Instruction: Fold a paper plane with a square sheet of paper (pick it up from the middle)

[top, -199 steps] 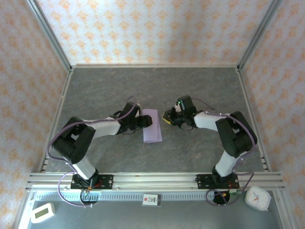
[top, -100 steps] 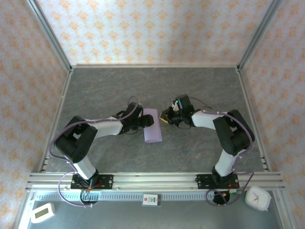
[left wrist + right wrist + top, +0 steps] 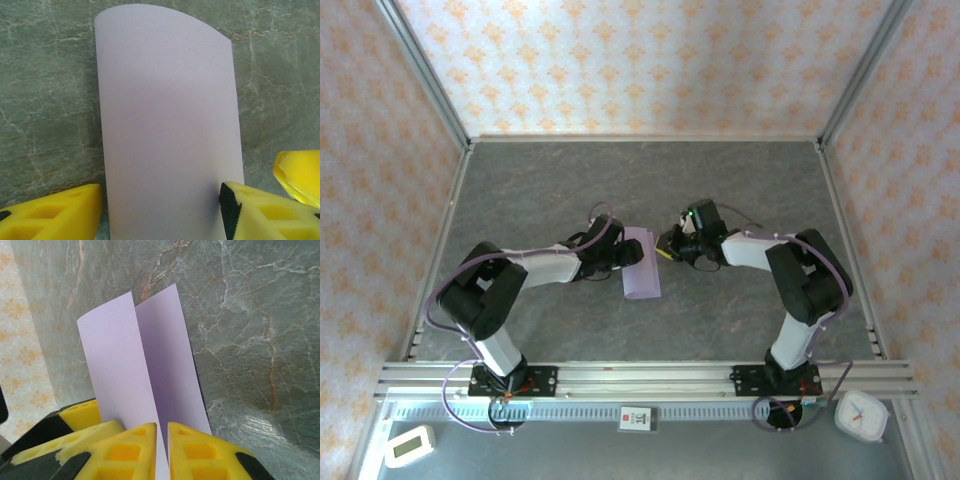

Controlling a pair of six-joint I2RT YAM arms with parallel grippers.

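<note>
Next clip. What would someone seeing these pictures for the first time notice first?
A lavender sheet of paper, folded lengthwise into a narrow strip, lies in the middle of the grey marbled table. The left gripper straddles it near the middle of its length with its bright yellow fingers wide apart. From the other side, the right gripper has its fingers almost together, with the edge of the paper's folded-over flap running into the slit between them.

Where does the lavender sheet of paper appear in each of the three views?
Top external: lavender sheet in the middle, between left gripper and right gripper.
Left wrist: lavender sheet down the centre, between the yellow fingers.
Right wrist: lavender sheet, folded, runs up from the closed right gripper at bottom centre.
Shared landmark: the grey veined table under it.
</note>
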